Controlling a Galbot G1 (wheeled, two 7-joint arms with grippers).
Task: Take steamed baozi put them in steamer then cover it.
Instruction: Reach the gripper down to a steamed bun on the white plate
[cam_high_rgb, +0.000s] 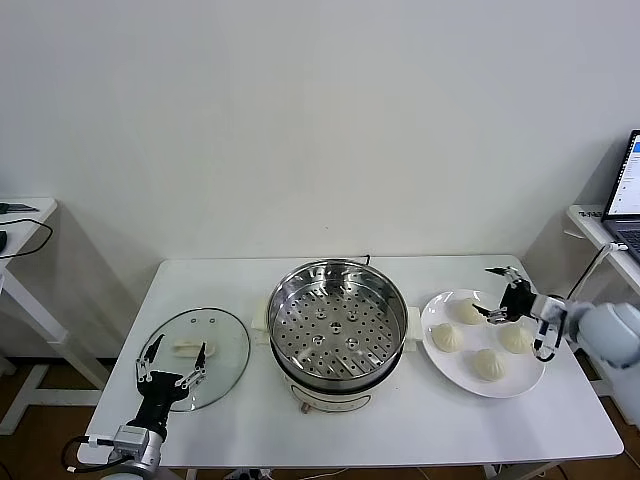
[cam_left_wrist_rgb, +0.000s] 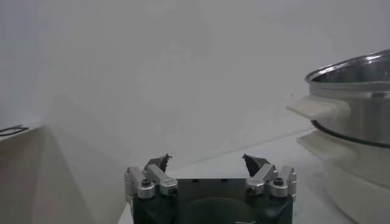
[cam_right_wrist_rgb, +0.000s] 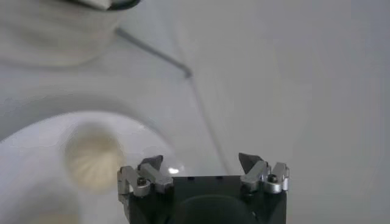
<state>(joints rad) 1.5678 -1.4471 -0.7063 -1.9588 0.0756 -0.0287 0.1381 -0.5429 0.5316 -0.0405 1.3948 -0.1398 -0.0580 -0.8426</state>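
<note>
The steamer (cam_high_rgb: 338, 330) stands uncovered mid-table, its perforated tray bare. Several steamed baozi (cam_high_rgb: 446, 337) lie on a white plate (cam_high_rgb: 478, 340) to its right. My right gripper (cam_high_rgb: 487, 292) hovers open over the plate's far edge, beside the rearmost baozi (cam_high_rgb: 464, 312), with nothing in it. In the right wrist view that gripper (cam_right_wrist_rgb: 201, 159) is open above bare table, a baozi (cam_right_wrist_rgb: 92, 155) off to one side. The cover (cam_high_rgb: 195, 357) lies flat on the table left of the steamer. My left gripper (cam_high_rgb: 177, 352) is open over its near edge; in the left wrist view this gripper (cam_left_wrist_rgb: 207, 159) is empty, with the steamer (cam_left_wrist_rgb: 356, 97) beyond.
The white table (cam_high_rgb: 400, 430) has bare surface in front of the steamer and plate. A laptop (cam_high_rgb: 628, 195) sits on a side table at the far right. Another small table (cam_high_rgb: 20, 215) stands at the left. A thin cable (cam_right_wrist_rgb: 152, 55) runs behind the steamer.
</note>
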